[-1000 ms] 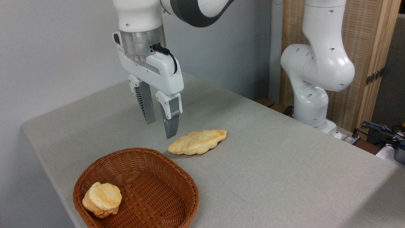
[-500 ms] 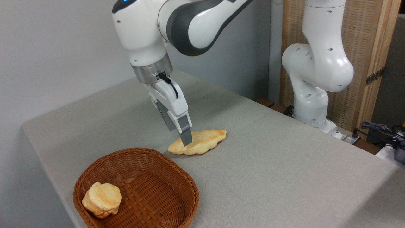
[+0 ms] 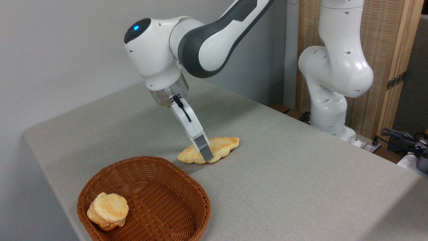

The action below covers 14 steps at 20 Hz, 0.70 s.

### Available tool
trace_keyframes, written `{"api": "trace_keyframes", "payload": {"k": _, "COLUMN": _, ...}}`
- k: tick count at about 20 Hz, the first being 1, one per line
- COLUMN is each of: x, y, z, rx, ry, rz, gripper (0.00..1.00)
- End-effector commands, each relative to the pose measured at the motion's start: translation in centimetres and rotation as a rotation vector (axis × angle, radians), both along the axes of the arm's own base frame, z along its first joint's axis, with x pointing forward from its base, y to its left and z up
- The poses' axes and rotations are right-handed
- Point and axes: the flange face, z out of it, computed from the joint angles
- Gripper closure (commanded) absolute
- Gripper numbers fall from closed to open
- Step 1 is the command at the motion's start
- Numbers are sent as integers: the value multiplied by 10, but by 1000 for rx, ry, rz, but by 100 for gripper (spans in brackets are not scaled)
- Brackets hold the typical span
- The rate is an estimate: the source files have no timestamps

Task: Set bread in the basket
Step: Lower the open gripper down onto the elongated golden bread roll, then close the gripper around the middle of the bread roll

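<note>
A bun [image 3: 107,211] sits in the near-left basket [image 3: 187,187]. Right of it, beyond the rim, the bread [image 3: 220,147] lies on the table [image 3: 301,174]; it looks light, soft and crushable, best pinched mid-length. The gripper [image 3: 208,157] straddles its middle, closure hidden.

- No text, label, brand, number or sign can be read anywhere in the view.
</note>
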Motion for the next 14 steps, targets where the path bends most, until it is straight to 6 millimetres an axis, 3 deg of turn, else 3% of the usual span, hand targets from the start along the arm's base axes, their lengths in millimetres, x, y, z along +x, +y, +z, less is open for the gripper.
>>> {"api": "trace_keyframes", "payload": {"k": 1, "x": -2, "y": -3, "z": -8, "rx": -8, "ry": 22, "rz": -24, "gripper": 0}}
{"api": "trace_keyframes", "payload": {"k": 13, "x": -2, "y": -4, "z": -9, "rx": -7, "ry": 25, "rz": -24, "gripper": 0}}
{"api": "trace_keyframes", "payload": {"k": 14, "x": -2, "y": -4, "z": -9, "rx": -7, "ry": 25, "rz": -24, "gripper": 5}}
